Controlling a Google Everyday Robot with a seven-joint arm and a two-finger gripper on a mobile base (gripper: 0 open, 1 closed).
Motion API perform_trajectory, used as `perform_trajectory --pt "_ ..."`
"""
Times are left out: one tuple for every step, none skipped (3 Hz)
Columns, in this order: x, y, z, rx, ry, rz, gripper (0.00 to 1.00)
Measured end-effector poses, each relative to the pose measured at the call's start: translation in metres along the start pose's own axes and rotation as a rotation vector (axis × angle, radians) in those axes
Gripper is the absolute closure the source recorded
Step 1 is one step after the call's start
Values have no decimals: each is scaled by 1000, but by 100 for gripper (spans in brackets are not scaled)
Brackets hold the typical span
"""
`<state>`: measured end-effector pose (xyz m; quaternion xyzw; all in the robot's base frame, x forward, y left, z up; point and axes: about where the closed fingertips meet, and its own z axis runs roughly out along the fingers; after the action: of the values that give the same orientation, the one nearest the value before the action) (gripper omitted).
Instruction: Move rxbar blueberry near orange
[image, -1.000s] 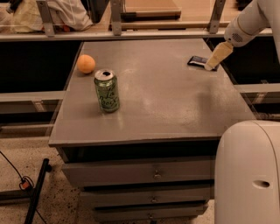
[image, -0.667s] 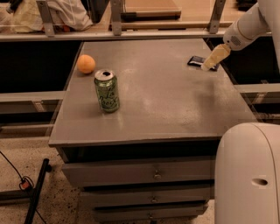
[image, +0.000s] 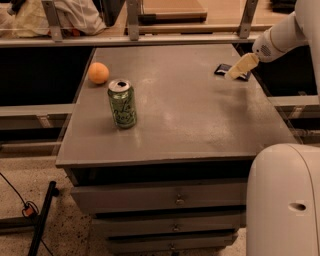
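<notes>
Rxbar blueberry lies at the far right edge of the tabletop, partly under the claw; the claw does not grip it. The orange sits far left by the edge, with a green can just nearer and bare surface between the orange and the bar. The can's lettering is unreadable.

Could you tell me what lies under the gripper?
The rxbar blueberry, flat on the table at its far right corner. Both ends show; the gripper covers much of it.

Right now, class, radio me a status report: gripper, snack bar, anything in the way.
Gripper at table's far right edge, over the snack bar. Bar flat on table, far from orange. Obstacle: green can close beside orange.
</notes>
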<state>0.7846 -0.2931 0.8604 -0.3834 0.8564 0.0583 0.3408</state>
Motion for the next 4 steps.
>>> perform_trajectory --pt "2 6 14 -31 -10 10 0" --pt "7 10 27 -56 -7 12 0" --pt "12 14 37 -78 1 10 0" --pt "18 17 43 -100 3 16 0"
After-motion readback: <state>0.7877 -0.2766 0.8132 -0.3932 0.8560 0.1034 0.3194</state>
